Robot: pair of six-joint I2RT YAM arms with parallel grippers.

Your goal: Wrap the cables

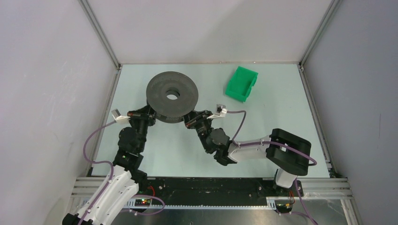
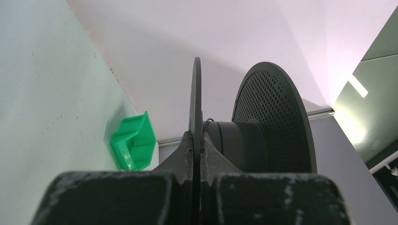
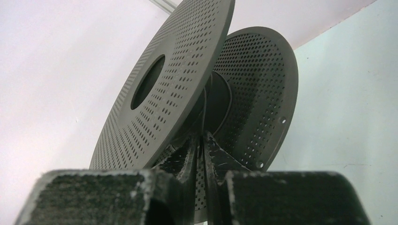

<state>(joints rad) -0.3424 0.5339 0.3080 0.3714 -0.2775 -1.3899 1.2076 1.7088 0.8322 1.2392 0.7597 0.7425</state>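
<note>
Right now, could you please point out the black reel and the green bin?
Black reel [image 1: 157,90]: top external view, upper flange face.
Green bin [image 1: 236,91]: top external view, its outer wall.

Left arm [image 1: 123,154]: white ribbed shell on the link nearest the base rail [image 1: 206,186], black rounded joint housings farther from the rail. Right arm [image 1: 253,149]: same scheme, with one large black housing [image 1: 291,151] just above the rail. A purple cable [image 1: 93,140] runs along each arm to a white connector block [image 1: 117,115] at the end far from the rail. Small red and green lights [image 1: 143,201] sit at the rail by each arm's foot. Left gripper [image 2: 197,140] and right gripper [image 3: 202,138]: matte black wedge-shaped fingers, grainy surface, whitish scuffs on the blocks behind them.
</note>
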